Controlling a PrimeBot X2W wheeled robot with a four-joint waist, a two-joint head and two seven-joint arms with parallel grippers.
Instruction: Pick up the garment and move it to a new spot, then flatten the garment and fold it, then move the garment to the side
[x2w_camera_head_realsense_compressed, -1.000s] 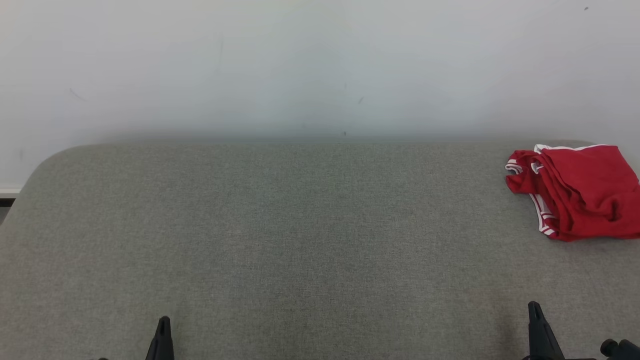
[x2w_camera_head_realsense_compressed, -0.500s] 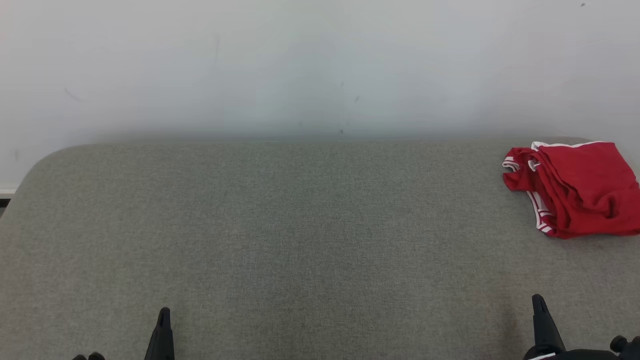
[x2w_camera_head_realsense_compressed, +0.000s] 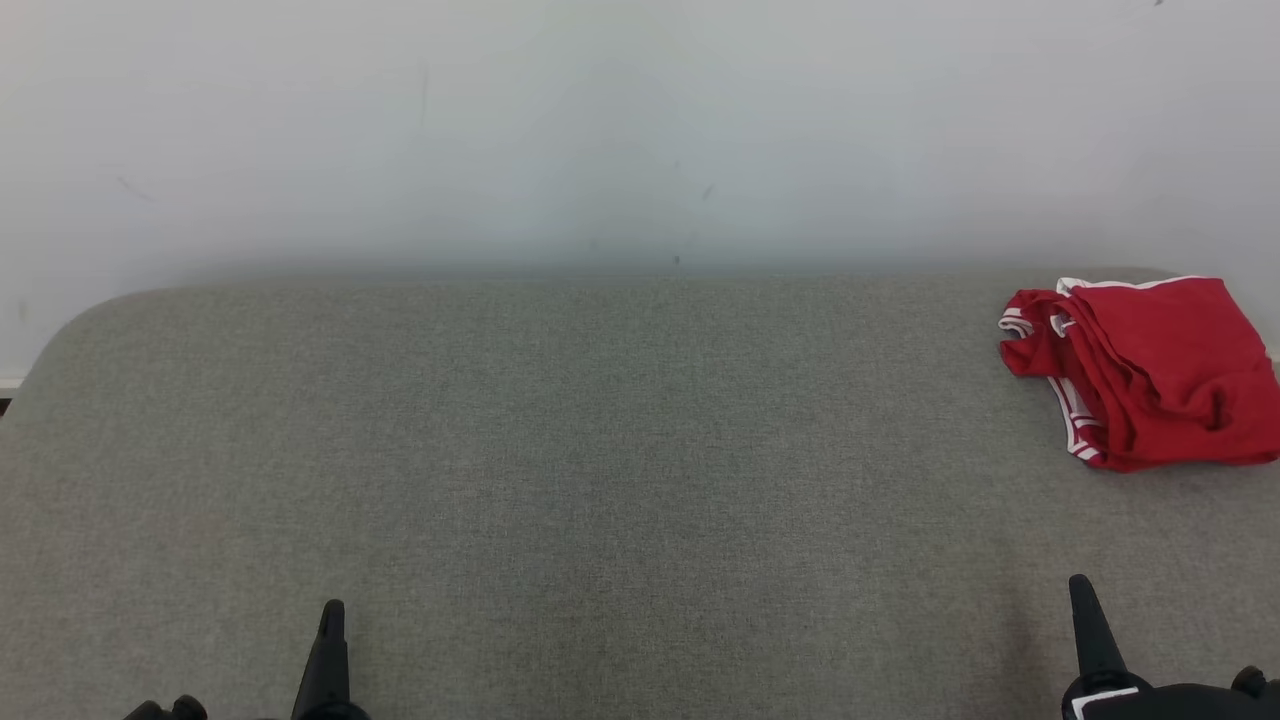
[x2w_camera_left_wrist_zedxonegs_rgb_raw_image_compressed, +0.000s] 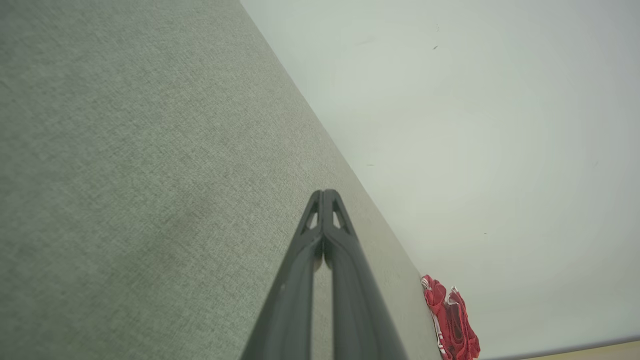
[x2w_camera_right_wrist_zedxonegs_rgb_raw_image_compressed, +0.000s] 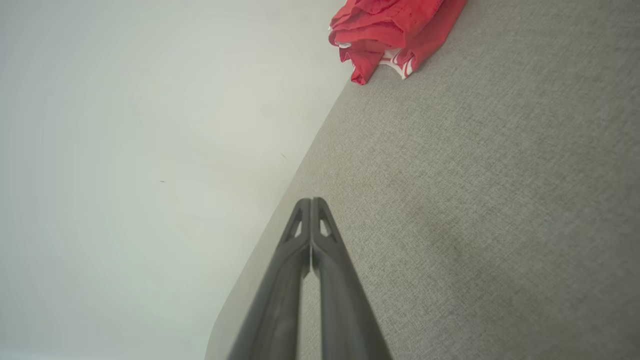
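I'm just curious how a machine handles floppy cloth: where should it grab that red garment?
On the red garment, probably the bunched, raised folds at its left end, pinched from above by the right pincer, which sits nearer. There the cloth stands up off the grey surface; the flatter right part offers little to pinch.

Grey fabric-covered desk (x2w_camera_head_realsense_compressed: 600, 450), fine woven texture, flat top, rounded far left corner. Red garment (x2w_camera_head_realsense_compressed: 1150, 370) with white trim lying directly on desk top at far right corner, close to back edge. Loosely bunched, folds and creases showing, white-striped hem facing left. Right side cut by head view's edge.
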